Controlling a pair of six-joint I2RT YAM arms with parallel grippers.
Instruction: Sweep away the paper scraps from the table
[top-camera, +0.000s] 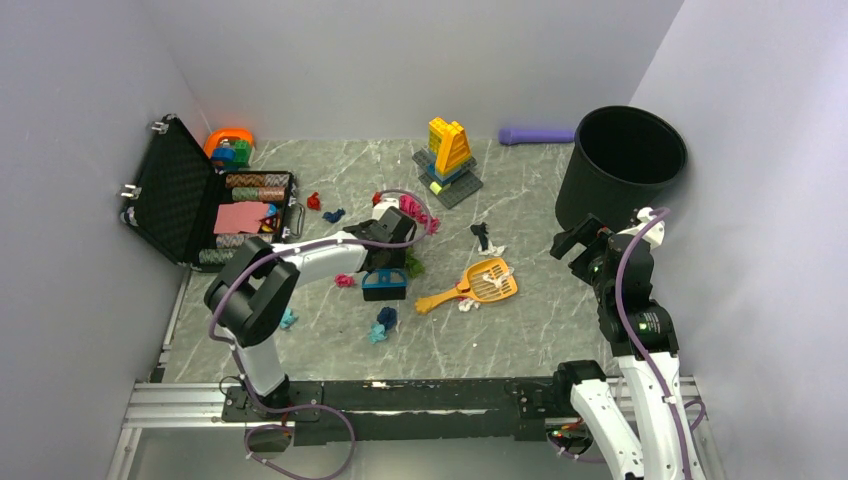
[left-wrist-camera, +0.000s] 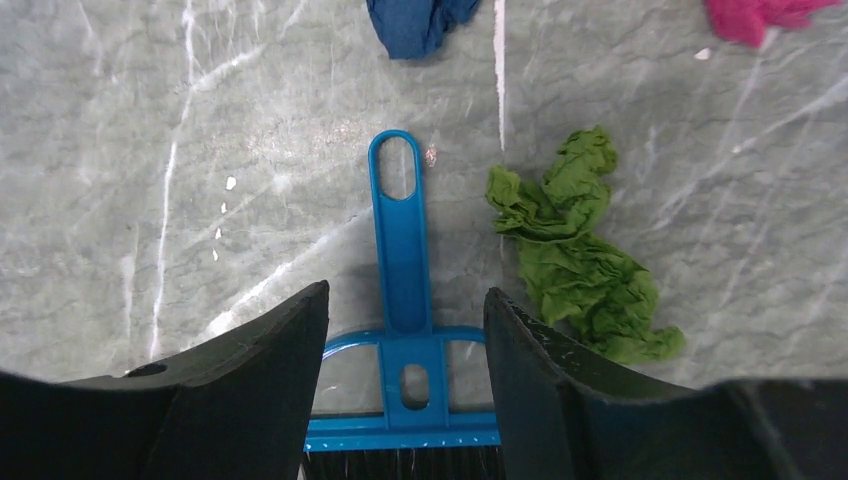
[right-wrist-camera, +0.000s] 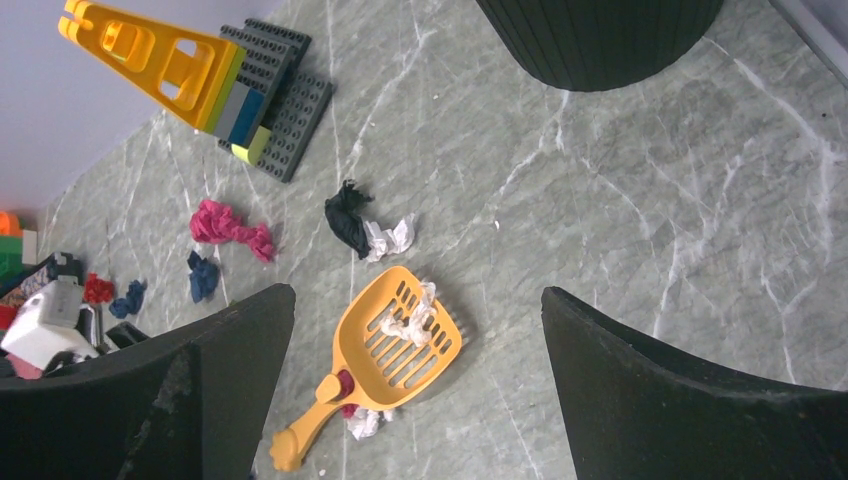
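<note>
Quick count from above: two arms, one brush, one scoop, one bin, one case, and about a dozen crumpled paper scraps (small ones are hard to separate). They lie scattered over the middle and left half of the grey-green marble-patterned table in pink, red, dark blue, teal, green, black and white, all wrinkled and thumb-sized.

The left gripper hangs right over the small blue plastic hand brush. Its black fingers straddle the handle with a gap showing on either side, so nothing is clamped. A crumpled green wad lies just beside the handle.

The right gripper hovers near the right edge with its fingers spread wide, holding nothing.

Now the containers. The tall black round bin stands at the far right corner, and its inside is too dark to read. The black foam-lined case lies open at the far left corner with rows of striped poker chips in it. The orange slotted plastic scoop lies mid-table with a white wad in it and another touching its handle.

A black wad touches a white one just beyond the scoop. The yellow-orange toy brick build stands near the far edge, and a purple cylinder lies along that edge.
</note>
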